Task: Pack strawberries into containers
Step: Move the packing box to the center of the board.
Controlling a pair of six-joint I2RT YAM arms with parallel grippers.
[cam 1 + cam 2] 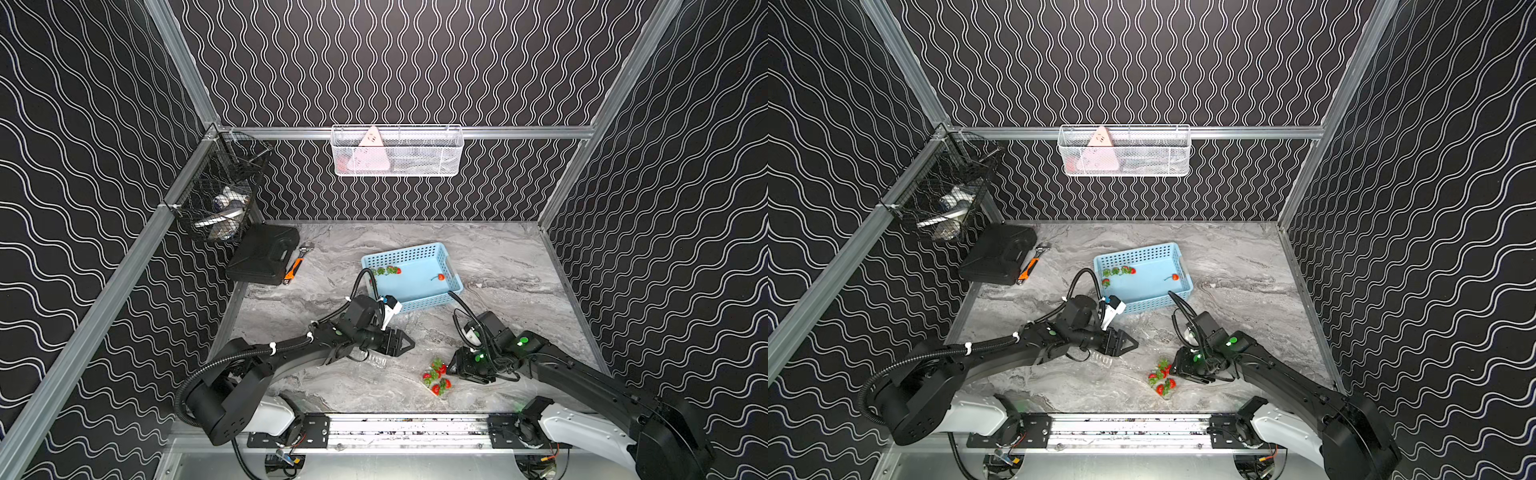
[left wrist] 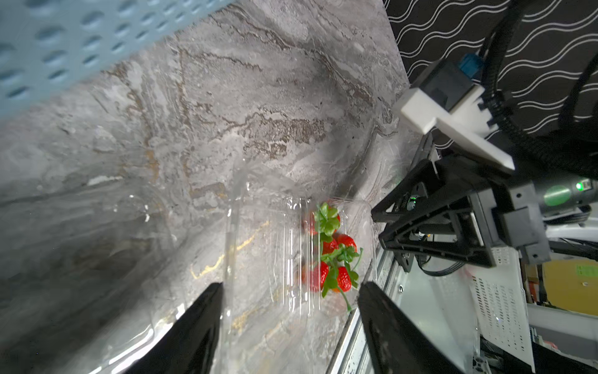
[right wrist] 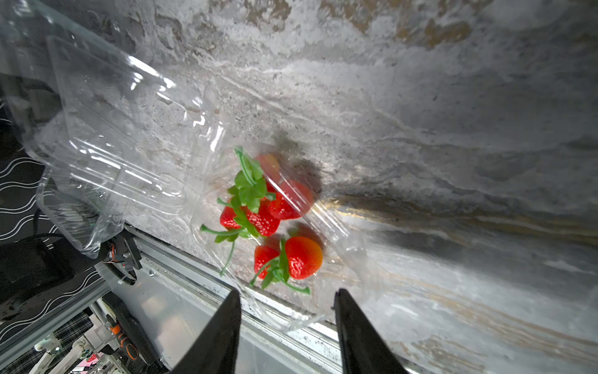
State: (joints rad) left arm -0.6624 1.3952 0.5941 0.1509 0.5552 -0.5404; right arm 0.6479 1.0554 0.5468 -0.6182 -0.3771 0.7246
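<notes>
Several strawberries (image 1: 437, 376) (image 1: 1162, 377) lie in an open clear container (image 3: 336, 226) near the table's front edge; its ribbed wall (image 2: 294, 246) shows in the left wrist view. My right gripper (image 1: 451, 368) (image 3: 288, 291) is open just right of it, and the container's rim corner lies between the fingertips. My left gripper (image 1: 405, 344) (image 2: 291, 285) is open and points right toward the berries. A second, empty clear container (image 1: 374, 358) (image 3: 106, 145) lies under it. A few more strawberries (image 1: 392, 271) lie in the light-blue basket (image 1: 419, 253).
A black case (image 1: 264, 253) and an orange-handled tool (image 1: 294, 268) lie at the back left. A black wire basket (image 1: 220, 195) hangs on the left wall and a white mesh basket (image 1: 397, 151) on the back wall. A metal rail (image 1: 411, 428) runs along the front edge.
</notes>
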